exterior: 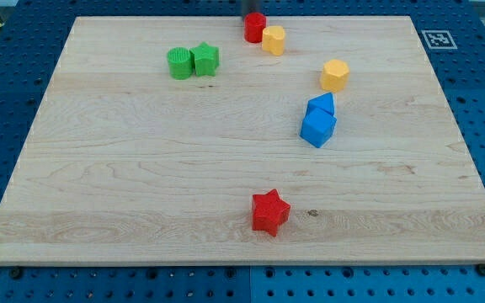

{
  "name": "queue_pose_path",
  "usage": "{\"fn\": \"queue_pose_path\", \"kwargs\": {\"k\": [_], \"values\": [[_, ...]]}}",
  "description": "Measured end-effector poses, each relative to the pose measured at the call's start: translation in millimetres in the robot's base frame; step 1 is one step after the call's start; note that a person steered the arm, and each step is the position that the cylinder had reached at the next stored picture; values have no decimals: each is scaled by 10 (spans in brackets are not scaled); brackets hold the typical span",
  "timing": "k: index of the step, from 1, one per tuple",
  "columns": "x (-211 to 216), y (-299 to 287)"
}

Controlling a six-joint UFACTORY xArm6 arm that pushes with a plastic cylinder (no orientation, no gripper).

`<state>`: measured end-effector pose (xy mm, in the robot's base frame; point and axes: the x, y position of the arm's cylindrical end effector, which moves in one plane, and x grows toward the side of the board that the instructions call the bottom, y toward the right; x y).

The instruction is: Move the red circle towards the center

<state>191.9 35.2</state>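
The red circle (254, 28) stands near the top edge of the wooden board (141, 168), a little right of the middle. A yellow block (274, 39) touches it on its right. My tip (252, 16) shows as a dark rod end at the view's top, right behind the red circle and touching or almost touching its far side. The rest of the rod is cut off by the frame's top.
A green circle (178, 63) and a green star (205, 59) sit together at upper left. A yellow hexagon (335, 75) lies at upper right. Two blue blocks (319, 120) sit below it. A red star (269, 212) lies near the bottom edge.
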Motion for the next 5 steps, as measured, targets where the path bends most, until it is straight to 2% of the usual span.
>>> {"fn": "queue_pose_path", "kwargs": {"k": [1,3,5], "values": [[0,35],[5,-303],[11,-147]]}}
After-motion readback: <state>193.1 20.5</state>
